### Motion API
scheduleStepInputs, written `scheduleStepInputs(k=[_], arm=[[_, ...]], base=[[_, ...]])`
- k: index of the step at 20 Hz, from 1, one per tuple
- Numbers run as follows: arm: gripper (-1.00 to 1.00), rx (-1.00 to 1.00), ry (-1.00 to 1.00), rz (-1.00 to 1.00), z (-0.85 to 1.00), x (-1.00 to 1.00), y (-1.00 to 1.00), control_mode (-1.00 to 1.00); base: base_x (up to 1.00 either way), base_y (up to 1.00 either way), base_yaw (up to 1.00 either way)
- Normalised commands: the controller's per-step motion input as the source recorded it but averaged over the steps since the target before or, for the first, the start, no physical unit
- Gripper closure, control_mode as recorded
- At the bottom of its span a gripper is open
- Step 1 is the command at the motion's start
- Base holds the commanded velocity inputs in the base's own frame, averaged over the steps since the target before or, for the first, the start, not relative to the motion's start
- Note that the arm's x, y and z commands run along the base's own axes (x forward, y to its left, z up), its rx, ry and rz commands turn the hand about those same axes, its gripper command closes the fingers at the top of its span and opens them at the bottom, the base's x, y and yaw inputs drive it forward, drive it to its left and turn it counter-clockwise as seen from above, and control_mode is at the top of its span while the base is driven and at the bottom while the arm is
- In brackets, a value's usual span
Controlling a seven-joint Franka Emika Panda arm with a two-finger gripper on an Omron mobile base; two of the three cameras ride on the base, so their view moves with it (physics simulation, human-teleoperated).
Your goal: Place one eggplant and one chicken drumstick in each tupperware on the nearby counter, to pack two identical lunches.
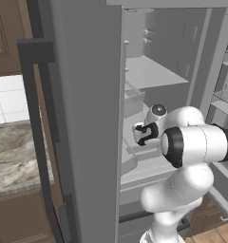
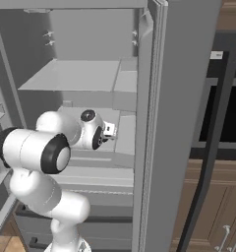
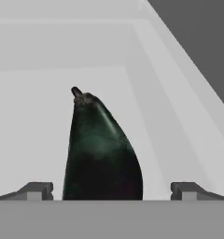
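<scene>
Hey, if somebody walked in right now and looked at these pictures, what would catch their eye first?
The glossy near-black eggplant stands out first, lying in a pale fridge compartment between the open gripper fingertips in the hand view. Next is the white arm reaching into the open grey fridge, with the marbled counter to the left.

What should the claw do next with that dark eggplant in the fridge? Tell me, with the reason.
Probably close. The open claw already straddles the near-black eggplant, one fingertip on each side with a gap to it, so squeezing should grip it before lifting.
</scene>
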Motion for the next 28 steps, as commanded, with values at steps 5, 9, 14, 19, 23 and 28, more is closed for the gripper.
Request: scheduleStepInputs(k=[5, 9, 14, 19, 23, 28], arm=[[-1.0, 0.0, 0.0, 0.0, -0.24, 0.36, -0.07, -1.0], [1.0, 0.0, 0.0, 0.0, -0.46, 0.06, 0.0, -1.0], [1.0, 0.0, 0.01, 0.0, -0.5, 0.0, 0.0, -1.0], [1.0, 0.0, 0.04, 0.0, -0.2, -0.82, -0.01, -1.0], [1.0, 0.0, 0.0, 0.0, 0.46, -1.0, 0.01, -1.0], [1.0, 0.0, 0.04, 0.0, 0.64, -0.99, 0.05, -1.0]], base=[[0.0, 0.0, 0.0], [0.0, 0.0, 0.0], [0.0, 0.0, 0.0], [0.0, 0.0, 0.0], [0.0, 0.0, 0.0], [0.0, 0.0, 0.0]])
